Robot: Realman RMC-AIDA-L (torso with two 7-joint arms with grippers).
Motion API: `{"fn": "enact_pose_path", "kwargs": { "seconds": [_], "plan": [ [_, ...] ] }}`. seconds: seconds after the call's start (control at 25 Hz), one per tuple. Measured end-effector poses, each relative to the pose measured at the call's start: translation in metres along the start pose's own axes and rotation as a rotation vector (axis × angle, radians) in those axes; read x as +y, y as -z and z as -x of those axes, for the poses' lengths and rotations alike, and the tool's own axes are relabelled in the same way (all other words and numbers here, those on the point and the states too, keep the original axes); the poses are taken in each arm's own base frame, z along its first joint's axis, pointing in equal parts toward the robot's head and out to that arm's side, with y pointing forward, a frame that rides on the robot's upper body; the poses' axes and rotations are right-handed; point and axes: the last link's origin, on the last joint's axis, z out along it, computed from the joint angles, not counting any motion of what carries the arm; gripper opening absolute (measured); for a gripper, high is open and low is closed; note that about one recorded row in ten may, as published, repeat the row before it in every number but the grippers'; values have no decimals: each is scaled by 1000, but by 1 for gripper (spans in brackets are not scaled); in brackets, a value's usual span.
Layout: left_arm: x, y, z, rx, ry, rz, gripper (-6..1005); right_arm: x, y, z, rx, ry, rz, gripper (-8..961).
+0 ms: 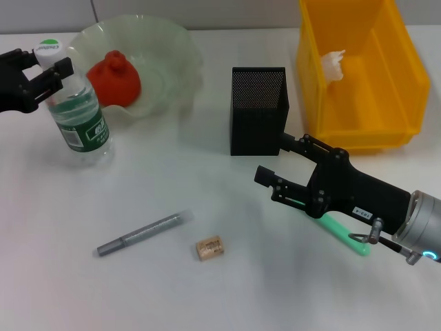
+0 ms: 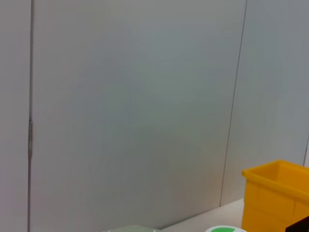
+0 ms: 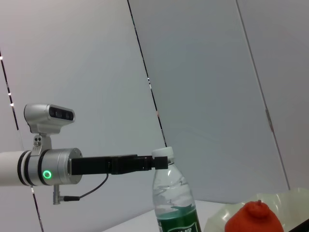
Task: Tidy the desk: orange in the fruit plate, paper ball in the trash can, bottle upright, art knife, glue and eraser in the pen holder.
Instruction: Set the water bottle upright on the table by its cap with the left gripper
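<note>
My right tool (image 1: 274, 162) hangs well above the white tabletop (image 1: 227, 296), just off the 5 o'clock corner of the tall black mesh pen holder (image 1: 256, 114). Its jaws stand apart and, as far as I can see, hold nothing.

The pale green plastic glue stick (image 1: 342, 233) lies flat on the tabletop at 4 o'clock from the tool's tips, tucked under the right forearm. Its long axis runs from 10 to 4 o'clock, nearly in line with the arm. So I judge the tips sit ahead of the stick rather than over it. Any grasp would call for backing the tool toward 4 o'clock first, then lowering it and closing across the stick's short width.

The small tan block eraser (image 1: 209, 248) lies at 7 o'clock from the right tool. The slim grey art knife (image 1: 141, 234) lies beyond it at 8 o'clock, its axis running 8 to 2 o'clock. The right arm is the nearer one to all three.

My left tool (image 1: 41, 69) is at the far left, closed around the neck of the clear green-labelled plastic bottle (image 1: 81, 121), which stands upright.
</note>
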Motion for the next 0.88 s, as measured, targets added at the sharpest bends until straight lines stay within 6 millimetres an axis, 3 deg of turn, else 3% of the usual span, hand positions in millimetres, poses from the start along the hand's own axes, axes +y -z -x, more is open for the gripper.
{"fn": "enact_pose_path", "kwargs": {
  "seconds": [0.88],
  "plan": [
    [0, -4, 6, -7, 12, 1, 492, 0, 0, 0, 0, -2, 0, 723]
  ]
}}
